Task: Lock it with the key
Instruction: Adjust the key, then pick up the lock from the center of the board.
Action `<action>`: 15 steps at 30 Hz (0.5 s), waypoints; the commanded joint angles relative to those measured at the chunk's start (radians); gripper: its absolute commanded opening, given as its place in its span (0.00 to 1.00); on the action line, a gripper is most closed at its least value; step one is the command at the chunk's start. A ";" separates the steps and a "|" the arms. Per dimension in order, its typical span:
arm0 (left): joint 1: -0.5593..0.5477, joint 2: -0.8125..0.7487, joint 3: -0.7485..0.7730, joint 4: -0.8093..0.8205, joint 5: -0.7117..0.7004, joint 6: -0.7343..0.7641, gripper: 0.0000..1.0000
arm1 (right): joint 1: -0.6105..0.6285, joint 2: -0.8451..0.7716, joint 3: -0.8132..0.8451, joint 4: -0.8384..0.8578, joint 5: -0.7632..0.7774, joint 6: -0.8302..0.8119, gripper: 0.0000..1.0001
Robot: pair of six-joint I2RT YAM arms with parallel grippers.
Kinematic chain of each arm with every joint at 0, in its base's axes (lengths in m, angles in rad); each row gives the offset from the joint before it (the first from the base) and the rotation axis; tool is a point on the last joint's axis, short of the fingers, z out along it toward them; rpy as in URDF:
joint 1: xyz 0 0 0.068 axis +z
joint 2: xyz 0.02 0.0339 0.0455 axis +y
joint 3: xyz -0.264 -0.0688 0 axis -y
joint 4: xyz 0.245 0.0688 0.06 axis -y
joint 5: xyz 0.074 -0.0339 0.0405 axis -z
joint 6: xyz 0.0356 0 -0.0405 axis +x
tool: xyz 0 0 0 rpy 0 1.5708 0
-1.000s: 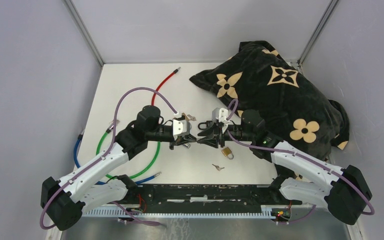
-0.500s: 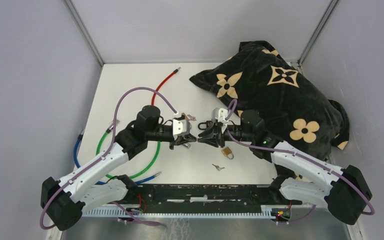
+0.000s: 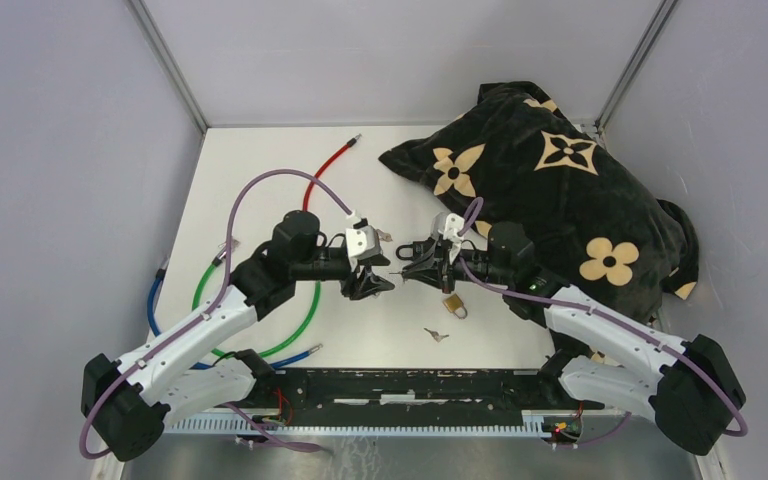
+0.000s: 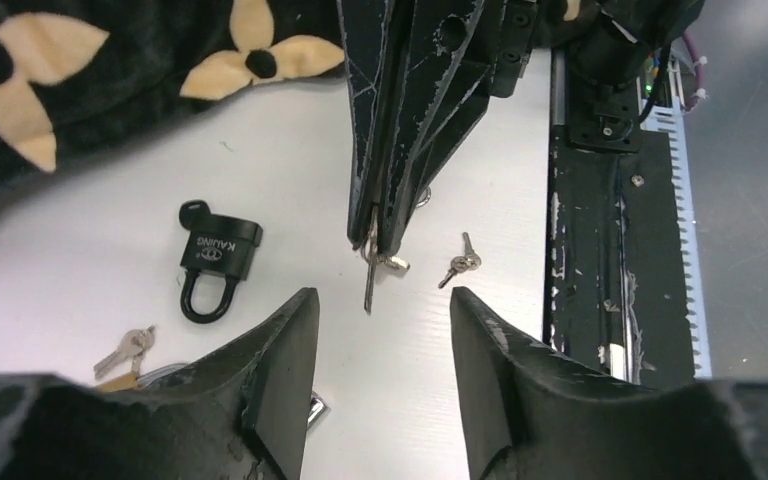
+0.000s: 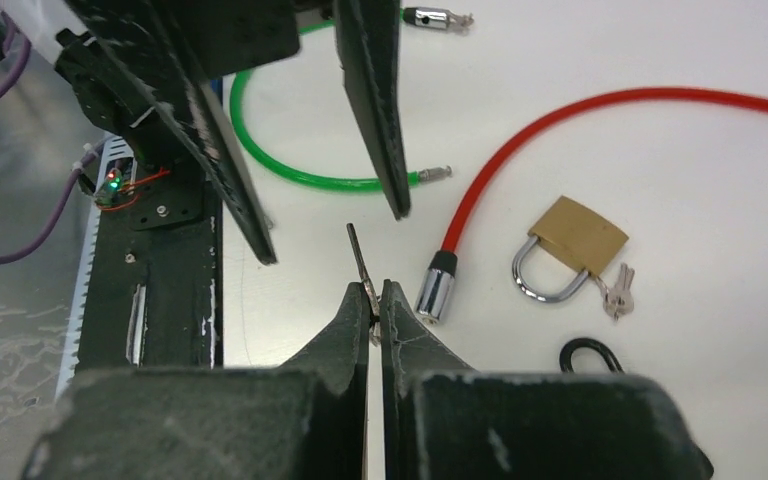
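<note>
The right gripper is clenched on a key. It pinches the head, so the blade sticks out past the fingertips, above the table between the two arms. The left gripper faces it with jaws apart and nothing in them.

A brass padlock lies on the table just near of the right gripper in the top view, with small keys beside its shackle. A black padlock lies close by. In the left wrist view it seems to have a dark-headed key in its base, though I cannot be sure. Which lock the held key fits cannot be told.

The key looks thin, stiff, light and smooth, so it will probably pivot or slip in a flat pinch if the blade meets the keyway off-line. It wants a square hold across the broad faces of the head. Either padlock is likely dense and apt to slide on the smooth table. It is best taken by the body's flat sides, leaving keyway and shackle free.
</note>
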 commanded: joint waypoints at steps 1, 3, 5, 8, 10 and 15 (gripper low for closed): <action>0.003 -0.020 -0.013 -0.024 -0.048 0.017 0.62 | -0.039 0.008 -0.033 0.029 0.030 0.052 0.00; 0.014 -0.010 -0.010 -0.114 -0.061 0.187 0.67 | -0.052 0.022 -0.041 0.016 0.033 0.055 0.00; 0.041 0.032 0.001 -0.251 -0.048 0.433 0.72 | -0.062 0.029 -0.051 0.007 0.036 0.058 0.00; 0.087 0.150 0.023 -0.484 -0.067 0.839 0.76 | -0.073 0.037 -0.064 0.003 0.038 0.051 0.00; 0.121 0.269 0.064 -0.602 -0.078 1.011 0.78 | -0.080 0.041 -0.071 0.003 0.033 0.045 0.00; 0.141 0.504 0.146 -0.524 -0.105 1.142 0.79 | -0.098 0.051 -0.100 0.011 0.022 0.050 0.00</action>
